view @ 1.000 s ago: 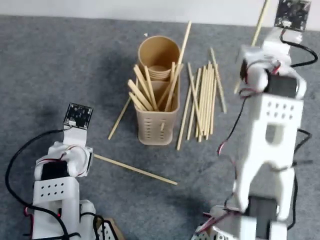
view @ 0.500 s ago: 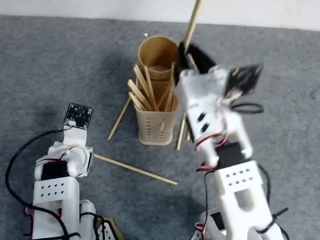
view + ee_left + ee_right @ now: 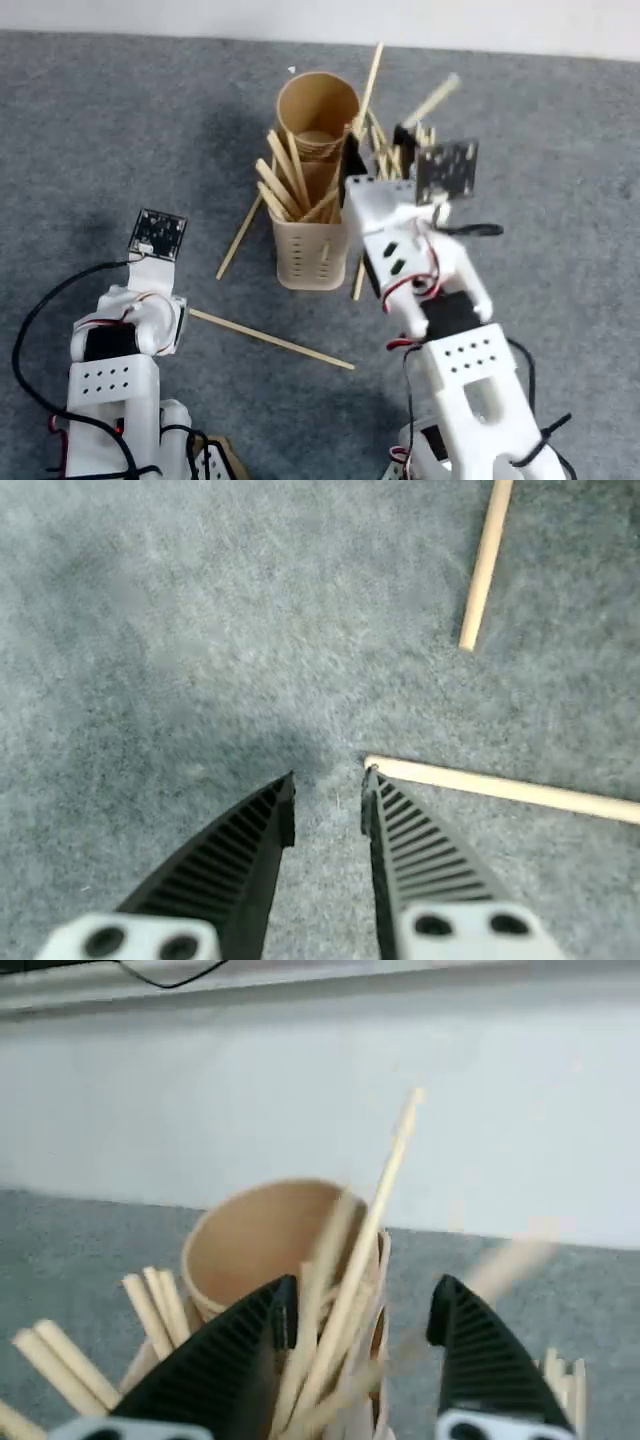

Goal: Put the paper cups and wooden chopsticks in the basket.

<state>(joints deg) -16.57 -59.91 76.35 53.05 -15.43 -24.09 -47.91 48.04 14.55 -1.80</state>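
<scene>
The beige basket stands mid-table with stacked paper cups in its far end and several wooden chopsticks leaning in it. My right gripper hangs open just over the basket's right rim. In the right wrist view its fingers straddle the cups and upright chopsticks. A blurred chopstick is loose in the air beside it. My left gripper is open, low over the carpet, one fingertip at the end of a lying chopstick.
Two single chopsticks lie on the grey carpet: one in front of the basket and one slanting at its left side. More chopsticks lie right of the basket, mostly under the right arm. A pale wall runs behind.
The right arm swung from the far right to the basket with an upright chopstick, then let it go; that stick is now tumbling. The left arm stayed still.
</scene>
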